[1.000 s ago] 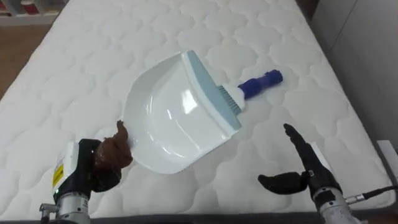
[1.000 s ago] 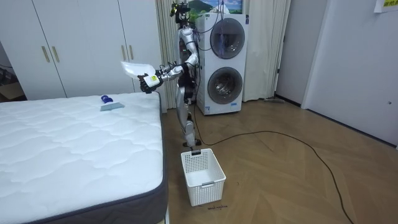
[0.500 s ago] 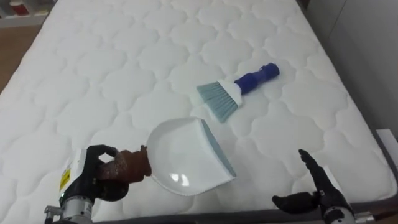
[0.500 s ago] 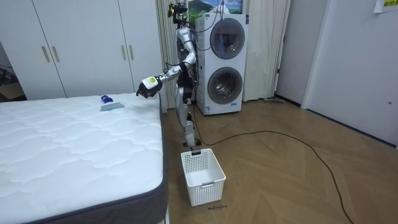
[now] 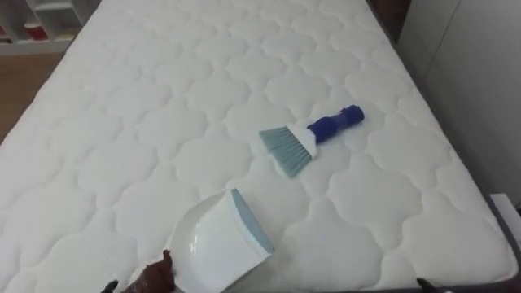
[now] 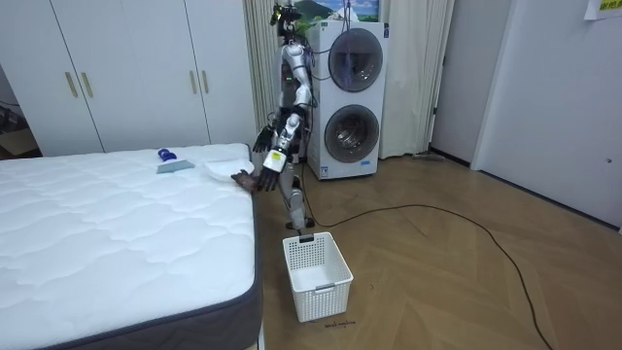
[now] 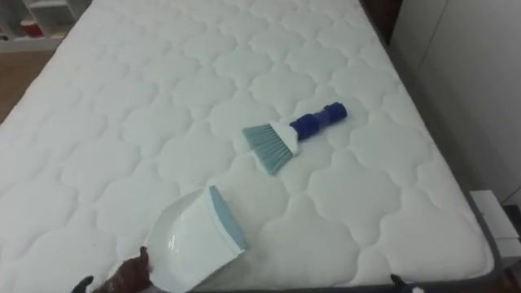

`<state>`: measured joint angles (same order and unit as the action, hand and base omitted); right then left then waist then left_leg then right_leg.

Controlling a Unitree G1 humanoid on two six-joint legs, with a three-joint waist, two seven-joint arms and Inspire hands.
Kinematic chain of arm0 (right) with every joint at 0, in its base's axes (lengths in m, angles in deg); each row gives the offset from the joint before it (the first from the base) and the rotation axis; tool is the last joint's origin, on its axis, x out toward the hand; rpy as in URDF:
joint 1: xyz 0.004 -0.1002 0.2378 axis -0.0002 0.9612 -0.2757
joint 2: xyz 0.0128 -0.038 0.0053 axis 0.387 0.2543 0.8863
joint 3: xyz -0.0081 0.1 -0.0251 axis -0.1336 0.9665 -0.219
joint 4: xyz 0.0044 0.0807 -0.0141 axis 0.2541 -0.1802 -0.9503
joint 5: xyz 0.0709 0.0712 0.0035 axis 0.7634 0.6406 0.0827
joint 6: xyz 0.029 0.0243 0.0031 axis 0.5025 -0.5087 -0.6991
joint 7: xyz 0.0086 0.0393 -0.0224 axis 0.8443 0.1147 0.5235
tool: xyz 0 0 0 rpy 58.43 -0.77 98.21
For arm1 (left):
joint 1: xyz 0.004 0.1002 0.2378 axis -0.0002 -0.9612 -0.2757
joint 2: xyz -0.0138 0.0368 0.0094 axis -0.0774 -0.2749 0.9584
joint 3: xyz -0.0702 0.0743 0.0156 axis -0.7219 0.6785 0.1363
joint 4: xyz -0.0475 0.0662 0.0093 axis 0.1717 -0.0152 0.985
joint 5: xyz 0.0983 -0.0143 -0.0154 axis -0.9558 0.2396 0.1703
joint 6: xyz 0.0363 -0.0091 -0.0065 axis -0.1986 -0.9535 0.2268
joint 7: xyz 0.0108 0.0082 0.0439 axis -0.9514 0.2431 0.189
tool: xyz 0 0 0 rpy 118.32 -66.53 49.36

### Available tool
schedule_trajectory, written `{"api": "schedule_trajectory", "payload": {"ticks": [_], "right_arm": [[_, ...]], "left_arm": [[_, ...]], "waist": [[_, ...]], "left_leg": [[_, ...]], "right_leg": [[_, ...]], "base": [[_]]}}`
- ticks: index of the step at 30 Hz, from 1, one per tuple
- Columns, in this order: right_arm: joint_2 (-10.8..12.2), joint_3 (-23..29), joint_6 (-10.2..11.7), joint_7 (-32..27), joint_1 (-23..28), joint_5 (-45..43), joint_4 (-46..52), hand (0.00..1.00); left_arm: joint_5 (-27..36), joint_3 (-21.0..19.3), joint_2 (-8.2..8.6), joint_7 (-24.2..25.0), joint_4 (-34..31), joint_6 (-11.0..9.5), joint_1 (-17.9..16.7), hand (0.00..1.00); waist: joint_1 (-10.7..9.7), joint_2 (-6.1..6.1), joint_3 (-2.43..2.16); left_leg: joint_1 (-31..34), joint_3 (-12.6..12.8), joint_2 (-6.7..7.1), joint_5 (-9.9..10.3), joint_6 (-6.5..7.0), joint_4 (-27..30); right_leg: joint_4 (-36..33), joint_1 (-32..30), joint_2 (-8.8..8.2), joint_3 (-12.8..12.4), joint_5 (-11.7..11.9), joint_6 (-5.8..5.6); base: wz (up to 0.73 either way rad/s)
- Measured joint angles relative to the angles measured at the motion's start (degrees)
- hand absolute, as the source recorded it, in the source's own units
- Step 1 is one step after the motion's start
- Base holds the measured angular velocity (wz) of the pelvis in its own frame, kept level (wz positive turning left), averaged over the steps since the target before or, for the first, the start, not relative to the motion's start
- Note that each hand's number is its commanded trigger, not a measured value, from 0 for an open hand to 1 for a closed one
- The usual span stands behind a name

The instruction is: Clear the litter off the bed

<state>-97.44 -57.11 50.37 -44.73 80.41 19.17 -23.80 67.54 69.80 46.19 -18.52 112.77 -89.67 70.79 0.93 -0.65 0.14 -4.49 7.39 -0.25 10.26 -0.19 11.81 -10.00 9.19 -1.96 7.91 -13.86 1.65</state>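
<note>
Nearest the robot, at about 7 o'clock in the eye views, the dustpan (image 5: pixel 207 252) sits low at the close edge of the bed (image 5: pixel 146 98), its brown handle pointing back over that edge. A second ago it was held high above the mattress, half hiding the brush; it has since come down and inward. In the room view the left robot hand (image 6: pixel 260 175) meets that handle at the bed's corner, but whether it is clenched there cannot be told. Only a dark tip of the right robot hand (image 5: pixel 424 284) shows at 5 o'clock, its state unclear too. Farther up, toward 1 o'clock, the brush (image 5: pixel 305 134) lies flat and well apart from the pan. Likely the pan is leaving the bed for the basket (image 6: pixel 326 301) on the floor, with the brush left to clear.
</note>
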Motion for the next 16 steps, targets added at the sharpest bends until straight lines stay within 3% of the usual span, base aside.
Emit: {"api": "schedule_trajectory", "payload": {"ticks": [2,7,11,16], "right_arm": [[0.35,0.01,-1.29,1.05,-0.11,-1.23,-4.58,0.00],[2.24,1.18,-5.38,4.26,-0.18,-5.72,-11.18,0.00],[3.96,1.73,-7.83,6.80,-0.96,-7.60,-13.62,0.00],[4.43,1.70,-9.88,9.42,-0.91,-7.80,-13.75,0.00]], "left_arm": [[-0.36,-2.59,0.27,1.37,5.71,1.81,-0.38,0.00],[-1.38,-6.10,1.63,5.64,9.32,6.29,-3.06,0.00],[-1.39,-6.09,2.67,8.93,10.87,8.81,-3.02,0.00],[-1.37,-5.96,3.41,11.92,12.03,11.36,-2.89,0.00]], "waist": [[0.05,-0.32,-0.16],[0.55,-1.00,-0.05],[0.95,-1.12,0.07],[0.95,-0.92,0.10]], "left_leg": [[-0.23,-0.29,0.03,0.04,0.00,0.05],[-0.66,-1.09,0.13,0.45,0.09,1.23],[-0.99,-1.57,0.10,0.89,0.11,2.20],[-1.24,-1.74,0.01,2.11,0.08,3.08]], "right_leg": [[-0.01,0.26,0.05,0.05,-0.01,-0.02],[0.06,1.48,-0.10,0.19,-0.16,-0.10],[-0.04,2.41,-0.12,0.72,-0.39,-0.14],[-0.82,2.67,-0.08,0.59,-0.95,-0.27]], "base": [[0.02],[0.06],[0.07],[0.00]]}}
